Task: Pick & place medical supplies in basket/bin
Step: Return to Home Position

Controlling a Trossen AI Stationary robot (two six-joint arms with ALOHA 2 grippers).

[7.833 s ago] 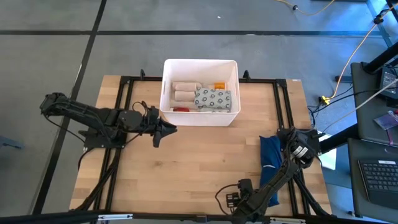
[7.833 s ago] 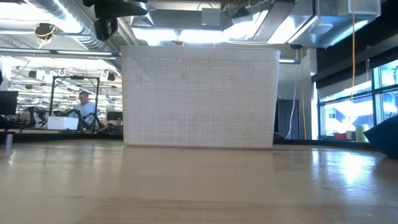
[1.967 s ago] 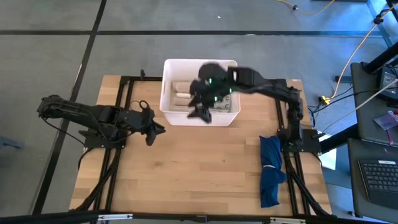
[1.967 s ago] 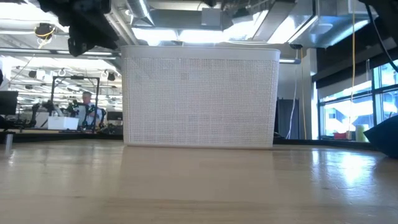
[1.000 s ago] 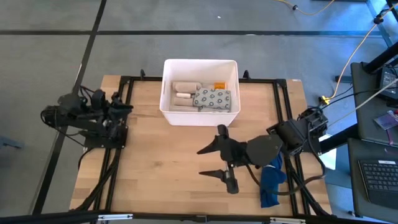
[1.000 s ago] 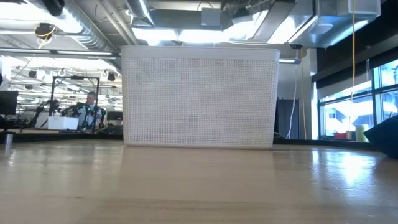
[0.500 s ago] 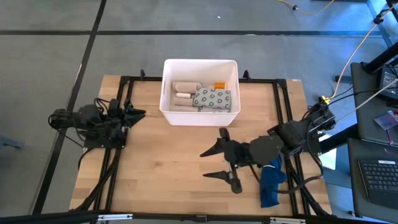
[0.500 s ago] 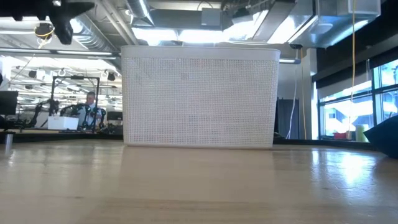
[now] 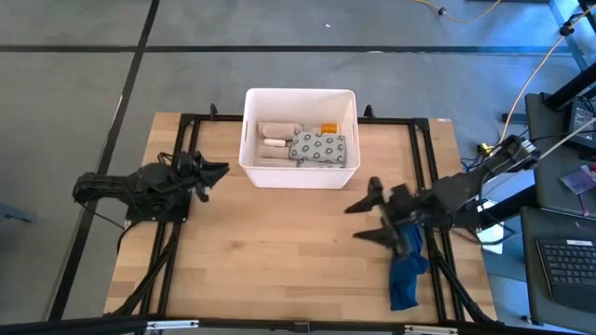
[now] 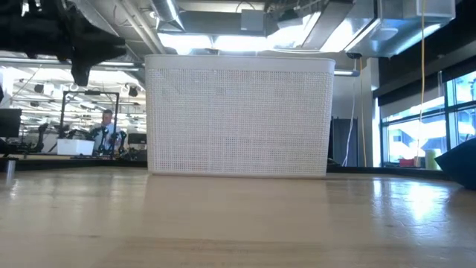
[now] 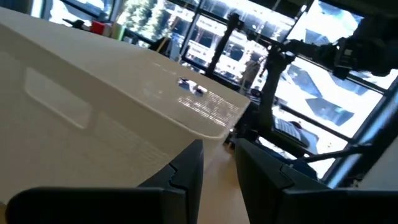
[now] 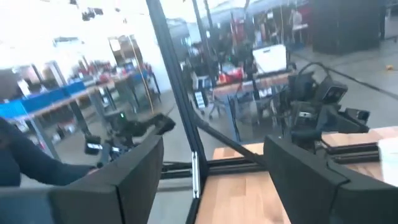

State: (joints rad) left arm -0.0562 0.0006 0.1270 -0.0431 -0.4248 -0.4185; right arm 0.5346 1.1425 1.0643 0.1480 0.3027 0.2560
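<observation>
The white bin (image 9: 300, 177) stands at the table's far middle, and the low view shows its latticed wall (image 10: 239, 123). Inside lie two beige rolls (image 9: 277, 136), a tiny orange bottle (image 9: 328, 127) and the grey ring-patterned packet (image 9: 319, 149). My left gripper (image 9: 216, 171) hovers left of the bin. It points at the bin wall (image 11: 93, 124), with a narrow gap between its fingers (image 11: 219, 165). My right gripper (image 9: 366, 221) hangs partly open (image 12: 211, 180) over the table's right part, beside the blue cloth (image 9: 405, 265). Neither holds anything.
The long dark-blue cloth lies along the right edge, partly under the right arm, and its end shows in the low view (image 10: 457, 160). Black frame rails (image 9: 424, 167) run along both sides of the table. Bare wood (image 9: 279, 251) spreads between the arms, near of the bin.
My right gripper has risen from the table's near middle and moved toward the far side, staying partly open. My left gripper has moved away from the bin toward the left edge. The bin and its contents have not moved.
</observation>
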